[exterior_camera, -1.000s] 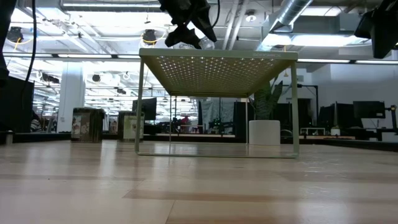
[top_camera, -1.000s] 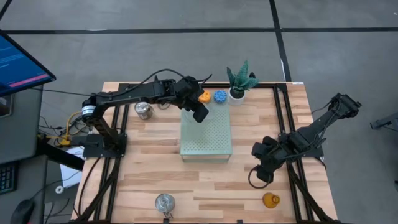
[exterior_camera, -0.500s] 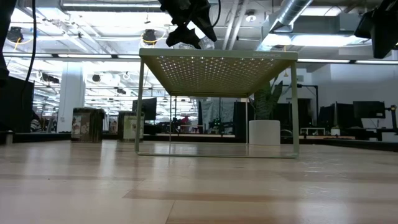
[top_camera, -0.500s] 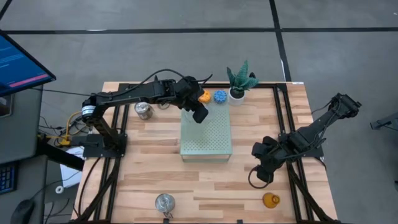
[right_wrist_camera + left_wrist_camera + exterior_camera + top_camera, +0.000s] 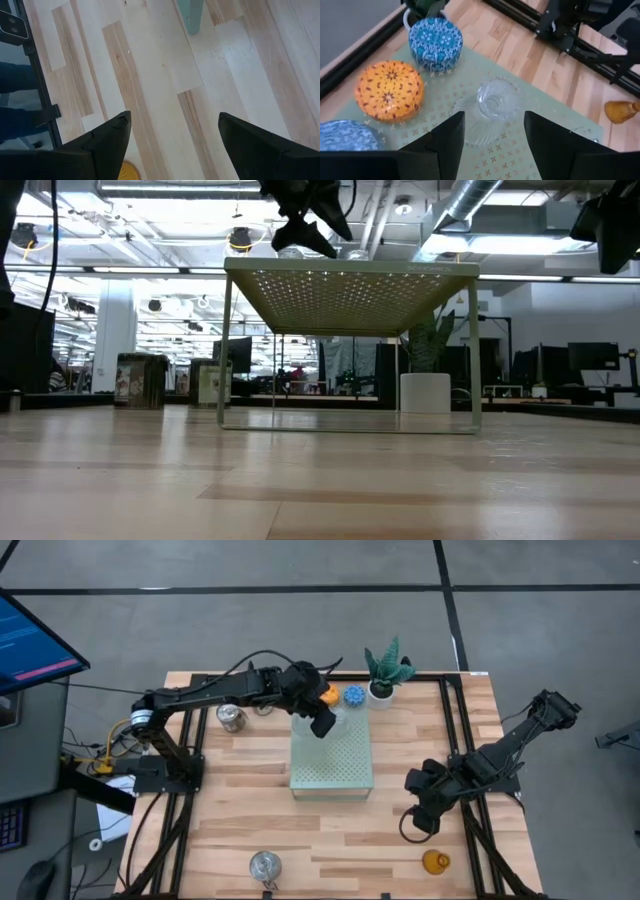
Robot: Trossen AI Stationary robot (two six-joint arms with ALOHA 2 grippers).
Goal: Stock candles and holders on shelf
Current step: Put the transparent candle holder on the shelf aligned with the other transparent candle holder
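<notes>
The mint-green shelf (image 5: 332, 758) stands mid-table. A clear glass cup (image 5: 495, 97) stands upright on its perforated top near the far end. My left gripper (image 5: 493, 125) is open just above it, one finger on either side, and also shows in the high view (image 5: 322, 721). An orange candle (image 5: 390, 91) and two blue candles (image 5: 435, 40) (image 5: 340, 136) sit on the shelf's far edge. My right gripper (image 5: 424, 816) is open and empty over the table's right side. Two silver tins (image 5: 231, 717) (image 5: 265, 865) and the amber cup (image 5: 434, 861) stand on the wooden table.
A green plant in a white pot (image 5: 384, 672) stands at the far edge, just right of the candles. The shelf's near half (image 5: 332, 775) is bare. Black frame rails run along the table's left and right sides.
My left gripper has opened and let go of the clear glass cup. The cup now stands by itself on the shelf's top. The gripper has risen slightly and stays over it.
</notes>
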